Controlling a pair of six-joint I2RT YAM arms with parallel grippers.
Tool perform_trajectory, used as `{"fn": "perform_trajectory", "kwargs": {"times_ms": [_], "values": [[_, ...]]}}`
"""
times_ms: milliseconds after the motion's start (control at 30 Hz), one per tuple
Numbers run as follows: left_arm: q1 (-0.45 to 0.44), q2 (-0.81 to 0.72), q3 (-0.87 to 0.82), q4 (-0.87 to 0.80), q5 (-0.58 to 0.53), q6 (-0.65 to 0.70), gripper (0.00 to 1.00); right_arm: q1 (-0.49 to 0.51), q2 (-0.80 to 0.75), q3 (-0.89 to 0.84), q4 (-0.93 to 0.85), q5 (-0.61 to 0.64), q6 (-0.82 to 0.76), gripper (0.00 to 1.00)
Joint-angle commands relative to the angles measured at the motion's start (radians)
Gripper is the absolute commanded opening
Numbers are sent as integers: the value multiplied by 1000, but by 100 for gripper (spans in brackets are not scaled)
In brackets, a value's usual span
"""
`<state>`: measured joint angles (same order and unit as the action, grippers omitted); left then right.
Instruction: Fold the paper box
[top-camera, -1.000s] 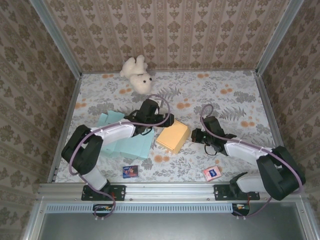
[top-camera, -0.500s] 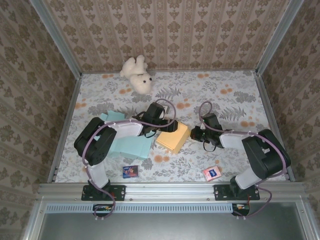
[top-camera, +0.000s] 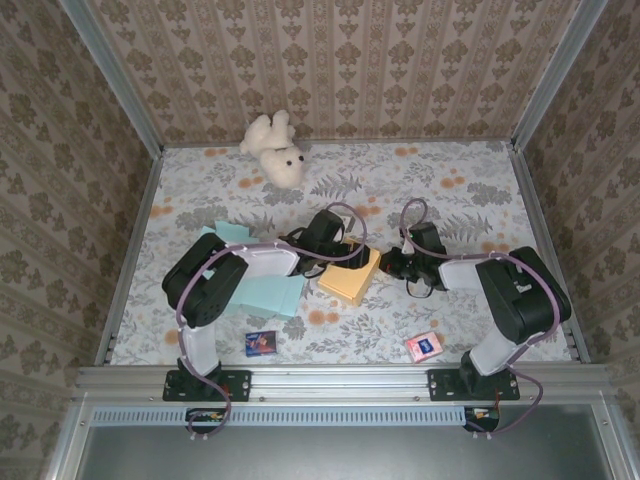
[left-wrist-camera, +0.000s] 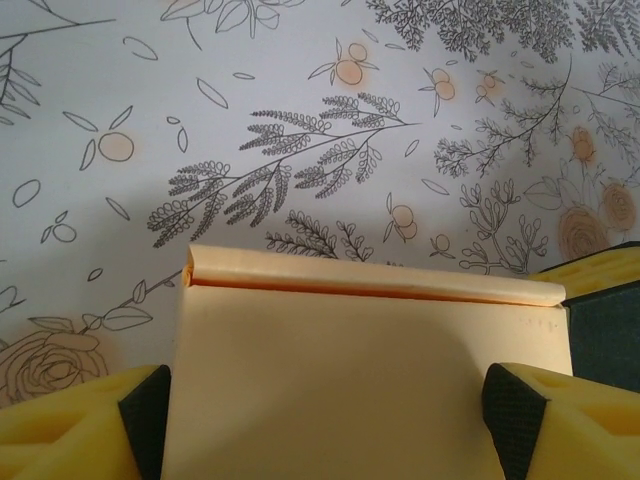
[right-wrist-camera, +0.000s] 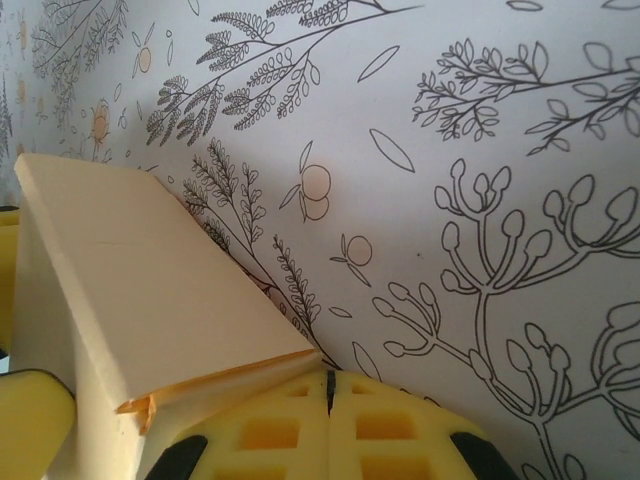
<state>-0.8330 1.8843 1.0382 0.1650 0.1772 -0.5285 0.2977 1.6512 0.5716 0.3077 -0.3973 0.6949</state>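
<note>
The tan paper box (top-camera: 352, 280) lies folded up in the middle of the flowered table. My left gripper (top-camera: 338, 254) is at the box's far left side. In the left wrist view its jaws stand open and wide (left-wrist-camera: 325, 410), with a yellow fingertip (left-wrist-camera: 140, 420) at each side of the box (left-wrist-camera: 370, 370). A rolled flap runs along the box's far edge. My right gripper (top-camera: 388, 265) is at the box's right side. In the right wrist view its yellow pads (right-wrist-camera: 328, 385) are shut together, empty, and touch a raised corner of the box (right-wrist-camera: 150, 270).
A white teddy bear (top-camera: 275, 148) lies at the back. Teal paper sheets (top-camera: 262, 290) sit left of the box under the left arm. A small dark card (top-camera: 261, 343) and a pink card (top-camera: 423, 346) lie near the front edge. Patterned walls enclose three sides.
The left gripper has slid right onto the box and its jaws have narrowed a little. The right gripper has moved left against the box's right side, still shut.
</note>
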Motion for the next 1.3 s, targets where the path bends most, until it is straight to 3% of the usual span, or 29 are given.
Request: {"fn": "perform_trajectory", "kwargs": {"times_ms": [0, 200, 433, 667, 867, 1033, 1267], "values": [[-106, 36, 57, 118, 238, -46, 80, 28, 105, 35, 57, -8, -4, 0], [-140, 3, 54, 98, 236, -47, 80, 28, 100, 34, 75, -6, -2, 0], [-76, -88, -14, 25, 43, -89, 82, 27, 54, 8, 73, 9, 11, 0], [23, -168, -94, 34, 7, -139, 84, 28, -71, -33, 7, 12, 2, 0], [38, -249, -171, 9, -55, -145, 86, 40, -244, -100, -95, 34, -13, 0], [35, -320, -265, 15, -77, -160, 86, 92, -441, -152, -230, 108, -1, 0], [-8, -399, -374, 30, -120, -171, 86, 261, -600, -218, -310, 190, 63, 0]]}}
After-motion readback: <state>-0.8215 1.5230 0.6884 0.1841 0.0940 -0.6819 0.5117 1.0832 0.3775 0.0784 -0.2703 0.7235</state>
